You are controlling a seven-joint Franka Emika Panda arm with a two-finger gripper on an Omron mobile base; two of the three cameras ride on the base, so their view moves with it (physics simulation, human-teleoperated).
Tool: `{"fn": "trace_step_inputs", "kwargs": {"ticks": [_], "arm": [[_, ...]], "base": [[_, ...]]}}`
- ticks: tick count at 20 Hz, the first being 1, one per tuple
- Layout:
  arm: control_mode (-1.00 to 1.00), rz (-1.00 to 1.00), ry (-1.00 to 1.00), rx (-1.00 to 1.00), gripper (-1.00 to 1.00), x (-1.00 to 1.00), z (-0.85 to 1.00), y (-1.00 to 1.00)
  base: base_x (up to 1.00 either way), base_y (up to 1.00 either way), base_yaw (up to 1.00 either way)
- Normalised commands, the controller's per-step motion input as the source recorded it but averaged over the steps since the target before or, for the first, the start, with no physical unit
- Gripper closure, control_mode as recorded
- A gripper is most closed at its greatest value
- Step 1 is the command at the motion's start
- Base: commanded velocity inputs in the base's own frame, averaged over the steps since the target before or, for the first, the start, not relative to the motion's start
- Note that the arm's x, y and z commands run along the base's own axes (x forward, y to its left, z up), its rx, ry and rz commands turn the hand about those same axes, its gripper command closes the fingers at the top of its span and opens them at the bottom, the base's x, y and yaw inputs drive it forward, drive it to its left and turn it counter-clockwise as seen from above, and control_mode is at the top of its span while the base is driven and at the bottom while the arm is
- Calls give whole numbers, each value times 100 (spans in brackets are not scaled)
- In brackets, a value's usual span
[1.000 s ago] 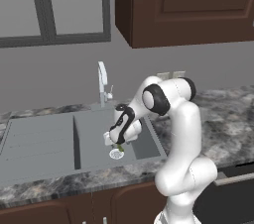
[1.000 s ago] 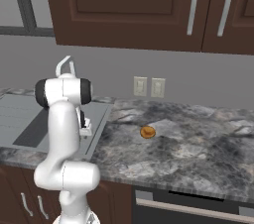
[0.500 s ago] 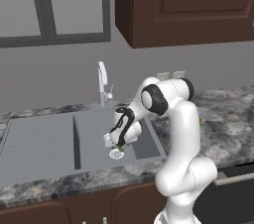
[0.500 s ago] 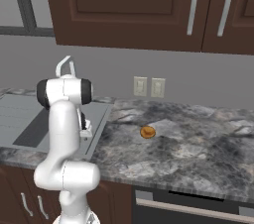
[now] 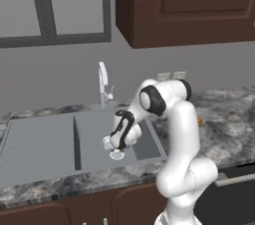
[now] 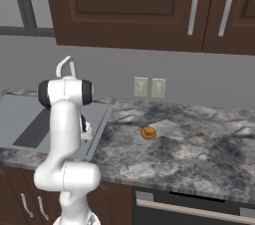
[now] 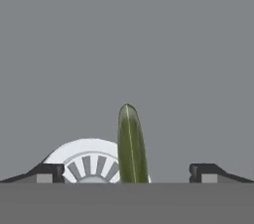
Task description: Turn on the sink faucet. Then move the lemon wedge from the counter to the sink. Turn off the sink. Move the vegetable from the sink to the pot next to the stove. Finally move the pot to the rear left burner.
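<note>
Reaching down into the sink (image 5: 45, 144), the arm holds its gripper (image 5: 116, 145) low over the right basin, just above the round drain (image 5: 117, 155) near that basin's front edge. From the hand view the fingertips (image 7: 48, 172) stand wide apart with nothing clamped between them. Between them lies the vegetable (image 7: 131, 144), a slim green rounded piece on the basin floor, its tip pointing away from the hand and its near end overlapping the right side of the drain (image 7: 84, 162). The faucet (image 5: 103, 83) stands at the sink's back edge, behind the right basin, with its spout curved forward. Right of the sink, the counter (image 6: 199, 144) carries a small orange-brown object (image 6: 148, 132) well apart from the sink, toward the middle of the surface. Two outlets (image 6: 149, 87) sit on the wall behind it.
</note>
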Motion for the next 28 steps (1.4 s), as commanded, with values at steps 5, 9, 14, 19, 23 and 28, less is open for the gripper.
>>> {"fn": "trace_step_inputs", "kwargs": {"ticks": [5,9,14,19,23,28], "arm": [[-100,0,0,0,100,0,-20,6],[-100,0,0,0,100,0,-21,13],[-100,0,2,0,100,0,-12,1],[-100,0,1,0,100,0,0,0],[-100,4,-1,0,100,0,0,0],[-100,4,-8,0,100,-10,16,-1]], "base": [[0,0,0],[0,0,0],[0,0,0],[0,0,0],[0,0,0],[0,0,0]]}}
